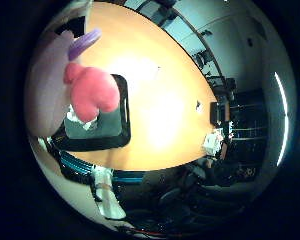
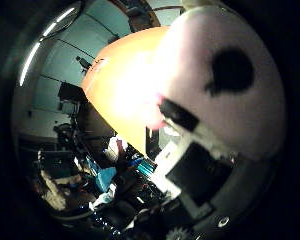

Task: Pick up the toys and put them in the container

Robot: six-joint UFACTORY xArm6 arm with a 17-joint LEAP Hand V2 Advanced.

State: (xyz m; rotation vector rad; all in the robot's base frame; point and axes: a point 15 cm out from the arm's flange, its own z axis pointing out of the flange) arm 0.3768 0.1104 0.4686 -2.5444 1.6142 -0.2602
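Filling palm views, plush toy [image 2: 230, 85], fingers [image 2: 190, 125] alongside

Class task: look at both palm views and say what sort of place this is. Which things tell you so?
Probably an office or meeting room: a large wooden table, office chairs along its far side, and a long ceiling light.
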